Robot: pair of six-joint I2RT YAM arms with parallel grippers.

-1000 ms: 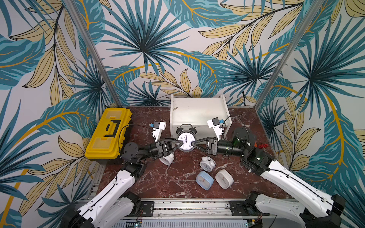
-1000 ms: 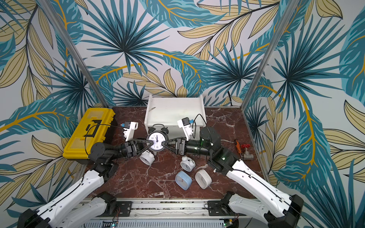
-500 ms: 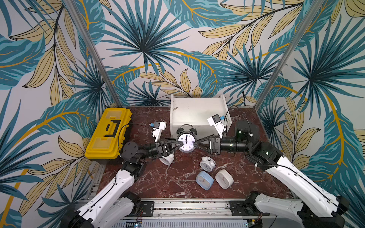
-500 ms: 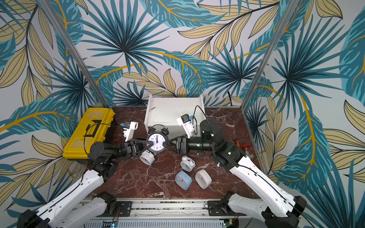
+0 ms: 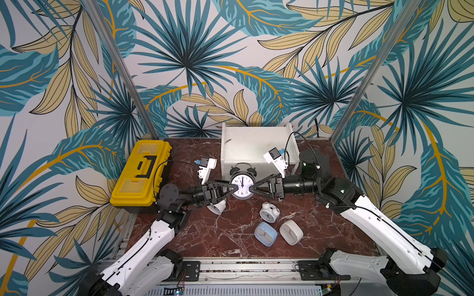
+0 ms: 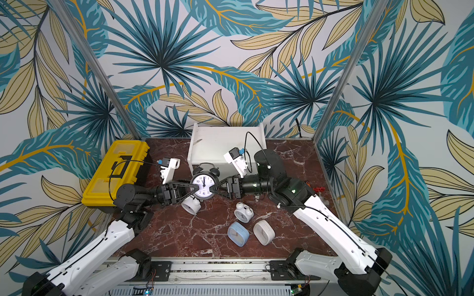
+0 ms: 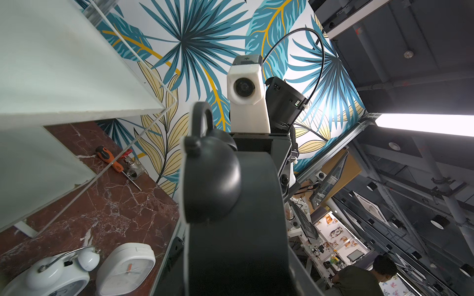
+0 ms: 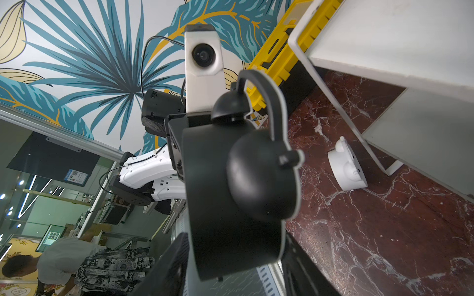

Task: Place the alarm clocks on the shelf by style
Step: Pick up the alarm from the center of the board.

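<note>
A black twin-bell alarm clock (image 5: 242, 185) (image 6: 204, 185) hangs upright in the air in front of the white shelf (image 5: 256, 143) (image 6: 225, 143). My left gripper (image 5: 234, 189) is shut on its left side. My right gripper (image 5: 250, 190) is at its right side, open, and its fingers (image 8: 169, 264) straddle the clock body (image 8: 230, 192) with a gap showing. One white twin-bell clock (image 5: 218, 207) lies under the left gripper. Another (image 5: 268, 212) sits further right. The light blue (image 5: 265, 233) and white (image 5: 291, 232) square clocks lie near the front.
A yellow toolbox (image 5: 141, 176) stands at the left, close behind my left arm. An orange screwdriver (image 7: 110, 160) and small parts (image 6: 318, 189) lie at the right, beside the shelf. Wallpapered walls close in the back and sides.
My right arm's elbow has risen and swung back toward the shelf's right side. Its jaws have widened around the black clock. My left gripper and the clock have stayed in place.
</note>
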